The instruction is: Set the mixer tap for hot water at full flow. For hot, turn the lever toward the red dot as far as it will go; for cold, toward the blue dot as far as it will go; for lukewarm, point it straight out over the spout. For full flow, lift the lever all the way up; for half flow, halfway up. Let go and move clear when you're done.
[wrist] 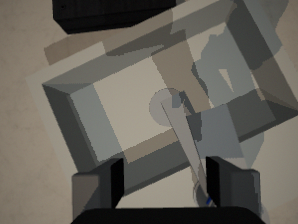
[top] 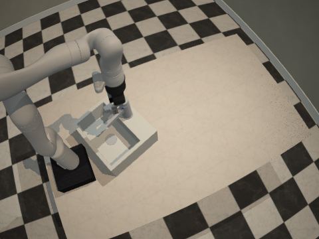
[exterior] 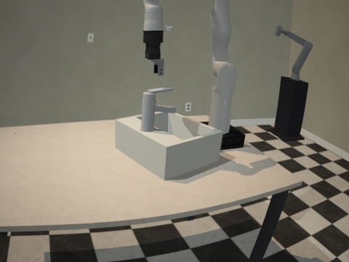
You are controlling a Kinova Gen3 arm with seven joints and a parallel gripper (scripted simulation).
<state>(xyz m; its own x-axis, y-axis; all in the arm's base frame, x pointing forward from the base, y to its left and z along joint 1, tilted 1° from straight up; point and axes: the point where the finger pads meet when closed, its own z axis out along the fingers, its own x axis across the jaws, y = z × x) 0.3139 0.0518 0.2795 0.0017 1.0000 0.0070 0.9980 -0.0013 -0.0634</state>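
Note:
The grey mixer tap point(top: 127, 111) point(exterior: 147, 113) stands on the rim of the white basin point(top: 146, 130) point(exterior: 142, 147). Its flat lever point(exterior: 161, 89) point(wrist: 183, 134) points out over the basin, roughly above the spout point(exterior: 166, 108), and slopes slightly up toward its free end. No red dot shows on the tap's side in the exterior view. The blue dot point(top: 123, 108) point(wrist: 209, 201) shows in the wrist view. My gripper point(top: 112, 109) point(exterior: 158, 73) point(wrist: 164, 175) is open and empty, pointing down above the lever. In the wrist view the lever runs up to the right finger, without visible contact.
The basin walls enclose a recess with a round drain point(top: 111, 139) point(wrist: 165, 107). The black arm base point(top: 74, 170) point(exterior: 234, 140) stands close beside the basin. Another arm on a dark pedestal point(exterior: 291, 109) stands farther back on the floor.

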